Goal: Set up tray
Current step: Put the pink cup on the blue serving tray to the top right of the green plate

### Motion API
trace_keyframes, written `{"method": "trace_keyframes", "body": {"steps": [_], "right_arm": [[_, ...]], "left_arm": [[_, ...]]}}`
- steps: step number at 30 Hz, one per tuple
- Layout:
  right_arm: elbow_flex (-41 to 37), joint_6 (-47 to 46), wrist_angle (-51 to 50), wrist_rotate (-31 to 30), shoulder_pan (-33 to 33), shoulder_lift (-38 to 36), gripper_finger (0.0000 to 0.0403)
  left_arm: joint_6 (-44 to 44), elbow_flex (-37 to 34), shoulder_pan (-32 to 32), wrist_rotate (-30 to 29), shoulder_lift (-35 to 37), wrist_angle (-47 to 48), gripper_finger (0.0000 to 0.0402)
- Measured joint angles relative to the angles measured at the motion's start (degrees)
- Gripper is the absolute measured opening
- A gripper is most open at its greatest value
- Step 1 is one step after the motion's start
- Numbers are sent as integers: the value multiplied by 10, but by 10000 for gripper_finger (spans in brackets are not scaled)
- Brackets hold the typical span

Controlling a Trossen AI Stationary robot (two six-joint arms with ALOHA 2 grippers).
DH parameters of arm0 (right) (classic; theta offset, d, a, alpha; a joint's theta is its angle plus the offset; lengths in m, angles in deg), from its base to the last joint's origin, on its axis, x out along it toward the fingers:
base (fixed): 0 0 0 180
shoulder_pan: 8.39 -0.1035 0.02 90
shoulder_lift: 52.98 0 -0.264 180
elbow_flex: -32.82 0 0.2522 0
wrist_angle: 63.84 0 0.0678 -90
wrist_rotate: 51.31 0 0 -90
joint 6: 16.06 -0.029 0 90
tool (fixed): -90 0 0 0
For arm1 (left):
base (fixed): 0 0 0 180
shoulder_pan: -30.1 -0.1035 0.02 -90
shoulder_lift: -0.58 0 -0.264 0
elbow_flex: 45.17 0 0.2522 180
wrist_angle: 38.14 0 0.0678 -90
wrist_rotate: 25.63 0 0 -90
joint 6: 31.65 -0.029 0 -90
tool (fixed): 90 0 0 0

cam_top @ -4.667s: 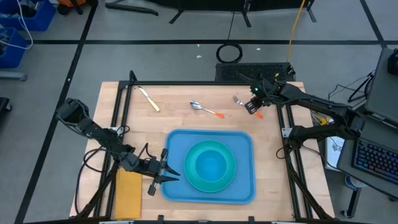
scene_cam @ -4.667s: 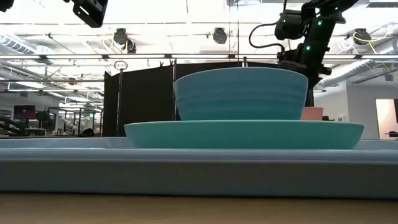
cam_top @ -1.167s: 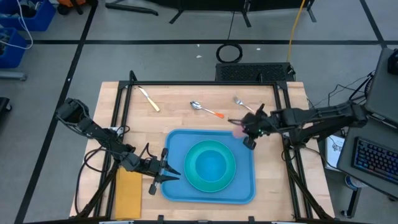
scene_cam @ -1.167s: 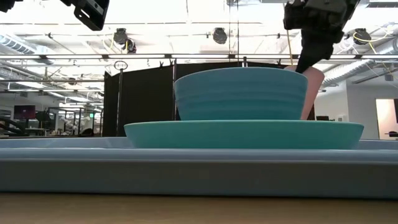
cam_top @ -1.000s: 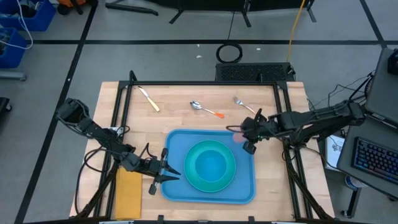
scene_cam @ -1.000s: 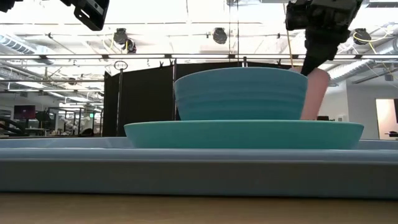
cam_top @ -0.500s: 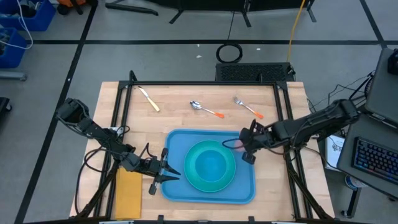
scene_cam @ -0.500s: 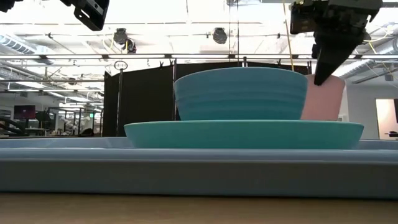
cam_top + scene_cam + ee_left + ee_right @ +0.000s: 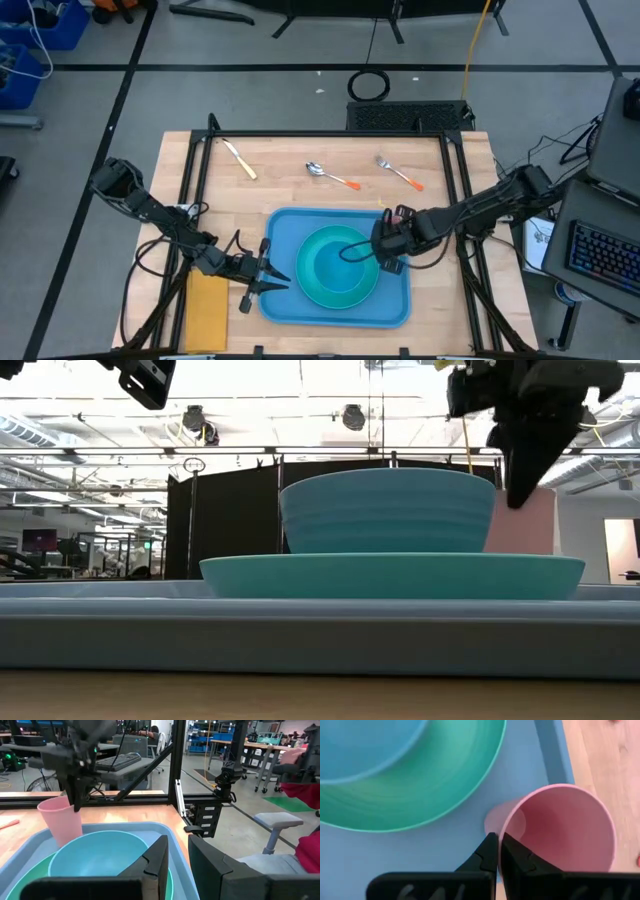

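**Pink cup gripped at the tray's right end**

A yellow-orange rectangular napkin [image 9: 207, 311] lies at the wooden table's [image 9: 280, 175] left front. Just right of it the left hand [image 9: 268, 278] waits at the tray's left rim, fingers slightly parted, holding nothing. The large flat blue plastic tray [image 9: 290, 300] sits centre-front, carrying a round teal plate [image 9: 390, 574] with a teal bowl [image 9: 387, 510]. At its right end the right hand [image 9: 499, 851] pinches the pink plastic cup's [image 9: 560, 825] rim, the cup upright.

Counted: one tray [image 9: 280, 225], one plate [image 9: 308, 285], one bowl [image 9: 335, 268], one pink cup [image 9: 560, 827], one napkin [image 9: 207, 310], one knife [image 9: 240, 159], one spoon [image 9: 331, 176], one fork [image 9: 398, 172].
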Motion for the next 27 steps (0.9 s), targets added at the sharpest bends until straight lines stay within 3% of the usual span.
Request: {"method": "trace_keyframes", "body": {"steps": [19, 27], "right_arm": [[3, -6, 5, 4, 0, 17, 0], [2, -9, 26, 30, 0, 17, 35]], "left_arm": [[4, 0, 0, 1, 0, 4, 76], [6, 0, 0, 1, 0, 4, 76]]}}
